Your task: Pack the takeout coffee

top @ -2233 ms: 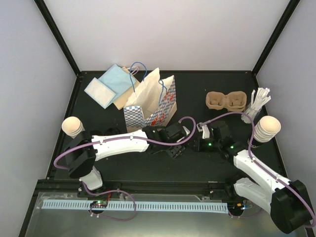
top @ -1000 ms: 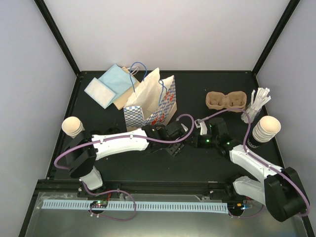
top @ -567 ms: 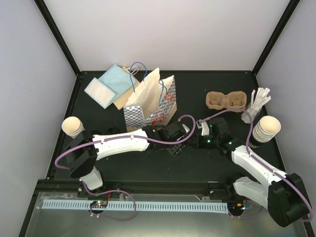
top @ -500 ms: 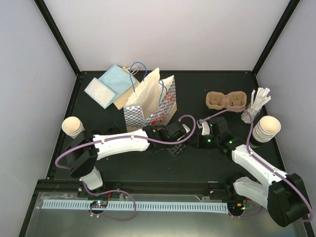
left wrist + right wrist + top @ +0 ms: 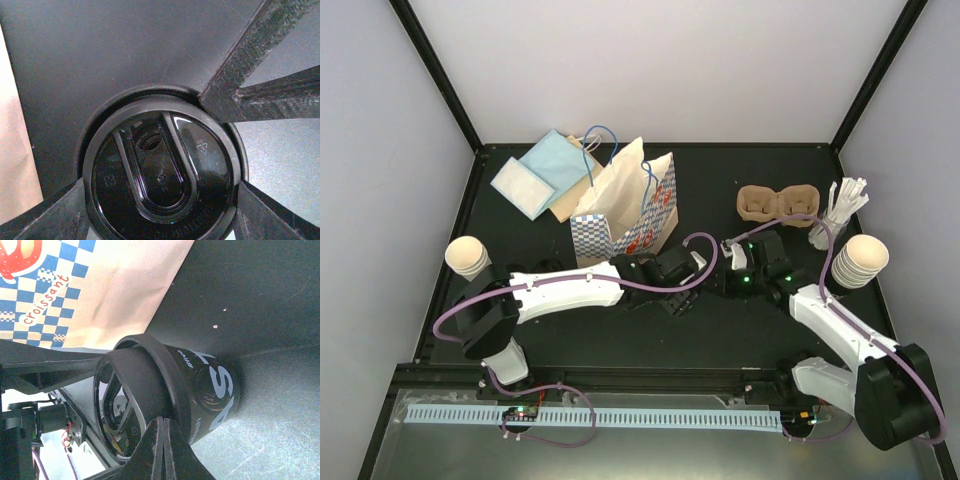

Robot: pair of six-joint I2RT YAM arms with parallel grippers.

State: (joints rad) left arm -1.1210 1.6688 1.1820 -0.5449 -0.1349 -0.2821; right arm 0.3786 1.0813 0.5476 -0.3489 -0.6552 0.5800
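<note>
- Left pincer [image 5: 160, 202] spread wide, fingers [image 5: 55, 212] pressed to both sides of the black lid [image 5: 160, 172].
- Right pincer [image 5: 162, 422] fully closed, tips touching the lid's rim.
- Lid caps a white-lettered black cylinder [image 5: 212, 395] mid-bench [image 5: 720, 335], beside the bag [image 5: 625, 215].
- Tray [image 5: 777, 203] back right; cups [image 5: 860, 258] near it.

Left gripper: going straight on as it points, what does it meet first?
The round black plastic lid: it fills the gap between the left gripper's fingers, apparently gripped at both sides.
</note>
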